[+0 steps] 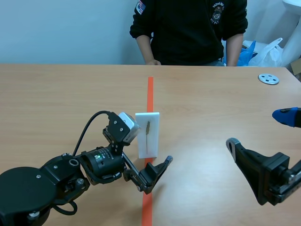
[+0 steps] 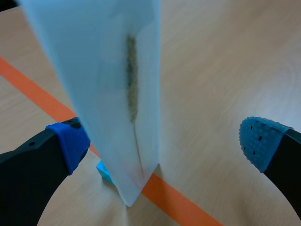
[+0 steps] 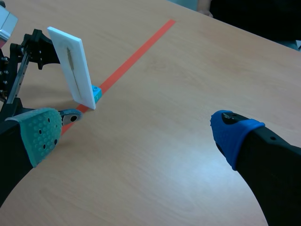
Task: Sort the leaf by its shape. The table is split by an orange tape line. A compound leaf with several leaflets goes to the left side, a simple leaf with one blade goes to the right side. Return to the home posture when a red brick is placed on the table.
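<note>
- white card (image 1: pixel 147 134) w/ leaf (image 1: pixel 148 128) stands on end in a small blue stand (image 3: pixel 96 93), right on the orange tape line (image 1: pixel 150 89). That's about mid-surface (image 1: pixel 70 94), nearer the robot-side edge than the far edge.
- leaf: one slim brownish-green blade w/ a thin stem below, running lengthwise down the card's middle.
- left gripper (image 2: pixel 164 143): wide open, gripping nothing. Card sits btwn its fingers, much closer to the left blue pad (image 2: pixel 70 141); can't tell if they touch. Right pad is well clear.
- right gripper (image 3: pixel 138 134): wide open, empty, over the surface's right side near the robot-side edge, well apart from the card.
- person (image 1: pixel 188 28) in a dark top at the far edge.
- grey disc (image 1: pixel 268 78) near the far right corner.
</note>
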{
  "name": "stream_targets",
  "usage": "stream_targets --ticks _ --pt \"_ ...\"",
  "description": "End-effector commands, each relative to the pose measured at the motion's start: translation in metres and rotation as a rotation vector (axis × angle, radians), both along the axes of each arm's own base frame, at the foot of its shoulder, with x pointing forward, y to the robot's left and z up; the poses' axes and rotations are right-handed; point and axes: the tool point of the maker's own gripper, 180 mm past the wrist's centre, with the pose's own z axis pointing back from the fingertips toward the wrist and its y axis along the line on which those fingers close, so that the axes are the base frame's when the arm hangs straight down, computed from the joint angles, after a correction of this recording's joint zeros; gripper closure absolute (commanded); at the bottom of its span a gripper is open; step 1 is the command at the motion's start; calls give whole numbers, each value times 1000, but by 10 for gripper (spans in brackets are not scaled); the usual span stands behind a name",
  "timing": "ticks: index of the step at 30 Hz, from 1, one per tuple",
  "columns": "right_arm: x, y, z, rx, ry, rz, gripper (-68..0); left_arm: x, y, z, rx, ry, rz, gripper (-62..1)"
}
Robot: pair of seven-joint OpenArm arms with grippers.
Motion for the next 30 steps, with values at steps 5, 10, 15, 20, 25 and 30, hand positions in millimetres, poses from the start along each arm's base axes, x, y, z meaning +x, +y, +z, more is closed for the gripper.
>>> stream_targets --ticks 5,10,15,20,25,30 --pt "3 -1 9 12 -33 -5 -679 8 -1 10 -20 -37 24 -428" --pt "3 0 10 13 -36 -4 -679 8 -1 10 -18 -36 24 -241" --pt "3 0 10 13 -35 -4 -679 8 -1 10 -18 -37 24 -74" --pt "3 0 10 13 -35 -4 -679 11 1 15 -60 -35 47 -40" --pt "3 0 10 13 -35 -4 -679 23 3 42 -162 -56 91 -40" --pt "3 0 10 13 -35 -4 -679 51 24 72 -218 -100 222 -40"
